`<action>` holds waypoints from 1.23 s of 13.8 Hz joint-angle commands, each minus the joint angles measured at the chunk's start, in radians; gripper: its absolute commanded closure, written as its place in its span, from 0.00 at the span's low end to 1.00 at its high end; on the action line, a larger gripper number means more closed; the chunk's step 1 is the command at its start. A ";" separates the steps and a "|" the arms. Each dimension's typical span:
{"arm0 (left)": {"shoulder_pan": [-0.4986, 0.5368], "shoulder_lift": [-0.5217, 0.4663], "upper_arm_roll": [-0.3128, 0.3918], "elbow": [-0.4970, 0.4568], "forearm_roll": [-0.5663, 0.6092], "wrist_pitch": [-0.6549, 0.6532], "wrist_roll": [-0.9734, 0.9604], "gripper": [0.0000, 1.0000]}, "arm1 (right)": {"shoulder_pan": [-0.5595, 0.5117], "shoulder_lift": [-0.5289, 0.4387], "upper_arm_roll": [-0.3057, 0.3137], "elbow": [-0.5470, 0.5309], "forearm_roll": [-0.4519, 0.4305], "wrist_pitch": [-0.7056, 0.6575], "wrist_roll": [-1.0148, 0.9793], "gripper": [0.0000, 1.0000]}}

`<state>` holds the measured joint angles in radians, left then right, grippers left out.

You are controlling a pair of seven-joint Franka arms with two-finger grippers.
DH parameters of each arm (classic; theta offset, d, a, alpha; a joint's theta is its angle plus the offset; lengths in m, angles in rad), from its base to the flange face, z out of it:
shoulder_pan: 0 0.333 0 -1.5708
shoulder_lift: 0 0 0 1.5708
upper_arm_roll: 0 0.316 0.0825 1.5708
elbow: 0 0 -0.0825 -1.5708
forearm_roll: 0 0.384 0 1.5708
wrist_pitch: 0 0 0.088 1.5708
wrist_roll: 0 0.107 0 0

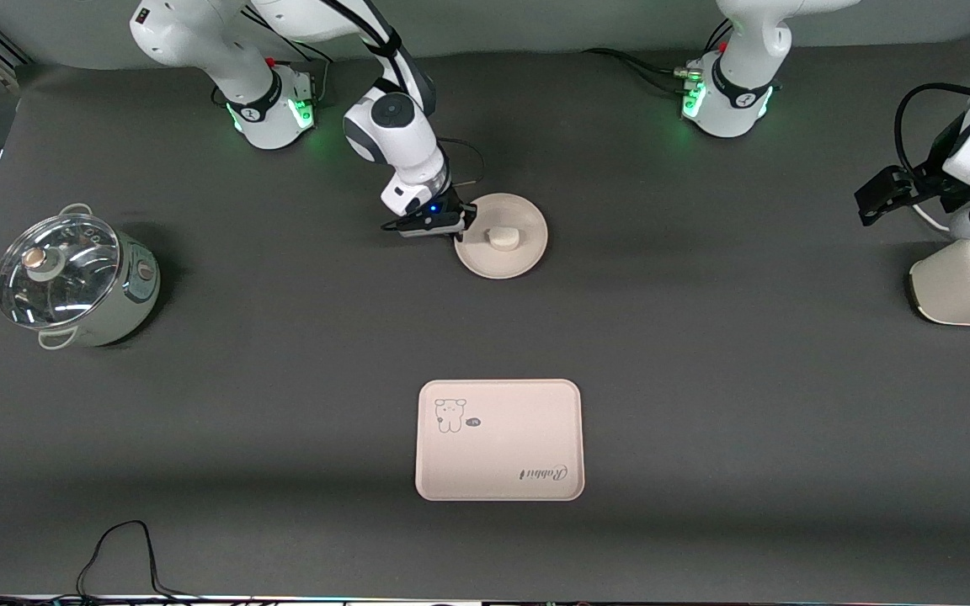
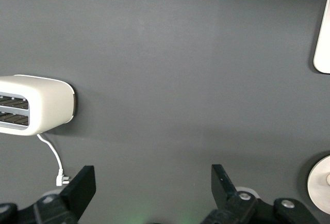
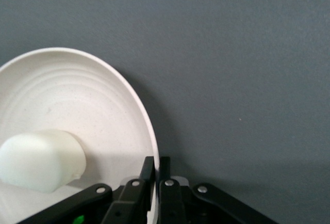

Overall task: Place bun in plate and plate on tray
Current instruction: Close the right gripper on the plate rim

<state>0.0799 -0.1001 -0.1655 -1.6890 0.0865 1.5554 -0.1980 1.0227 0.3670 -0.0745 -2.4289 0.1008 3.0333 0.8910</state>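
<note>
**Right gripper pinching plate rim, bun in plate, tray bare**

While the left arm waits, the right arm is the one working. Going across the front view from its left edge:

- Pale green round cooking pot with a glass lid (image 1: 74, 279) sits on the dark grey table mat (image 1: 704, 379) at the right arm's end of the table, well apart from everything else.
- Right gripper (image 1: 461, 225) is down at the edge of the round plain cream plate (image 1: 527, 252), on the side facing the right arm's end. The right wrist view shows its black fingers (image 3: 146, 175) pressed together on the plate rim (image 3: 149, 126), one inside, one outside.
- Small off-white half-round bun (image 1: 502, 238) lies in the plate, roughly central, just beside the gripped rim section; in the right wrist view the bun (image 3: 41, 159) is apart from the fingers.
- Cream-pink rectangular tray with rounded corners (image 1: 499, 440), cartoon animal and "Rabbit" print, lies nearer the front camera than the plate, well apart from it, nothing on it.
- Cream two-slot toaster (image 1: 969, 286) stands at the left arm's end of the table.
- Left gripper (image 2: 153, 185) hangs over bare mat near the toaster (image 2: 36, 105), jaws spread wide, holding nothing.
</note>
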 commanded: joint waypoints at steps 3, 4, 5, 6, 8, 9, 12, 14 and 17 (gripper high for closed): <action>0.004 0.017 0.003 0.035 0.001 -0.043 0.015 0.00 | 0.005 -0.002 -0.002 0.001 0.013 -0.007 0.002 1.00; 0.003 0.016 0.003 0.035 0.001 -0.050 0.014 0.00 | 0.002 -0.005 -0.004 0.001 0.013 -0.007 0.000 1.00; 0.003 0.014 0.003 0.035 0.001 -0.060 0.011 0.00 | -0.004 -0.019 -0.004 0.001 0.013 -0.007 0.000 1.00; 0.003 0.010 0.004 0.037 0.001 -0.073 0.012 0.00 | -0.012 -0.036 -0.005 0.001 0.013 -0.007 0.000 1.00; 0.008 0.010 0.006 0.051 0.002 -0.095 0.012 0.00 | -0.044 -0.077 -0.005 0.001 0.011 -0.013 -0.004 1.00; 0.008 0.010 0.009 0.058 0.002 -0.100 0.012 0.00 | -0.046 -0.095 -0.007 0.004 0.013 -0.023 -0.012 1.00; 0.008 0.013 0.009 0.074 0.002 -0.104 0.011 0.00 | -0.059 -0.164 -0.007 0.007 0.014 -0.069 -0.014 1.00; 0.008 0.016 0.007 0.071 0.002 -0.104 0.006 0.00 | -0.078 -0.215 -0.005 0.024 0.014 -0.144 -0.020 1.00; 0.006 0.026 0.006 0.063 0.002 -0.104 0.000 0.00 | -0.110 -0.260 -0.005 0.063 0.045 -0.255 -0.081 1.00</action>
<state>0.0853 -0.0916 -0.1566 -1.6471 0.0867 1.4782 -0.1971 0.9358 0.1515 -0.0835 -2.3880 0.1044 2.8519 0.8732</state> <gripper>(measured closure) 0.000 0.956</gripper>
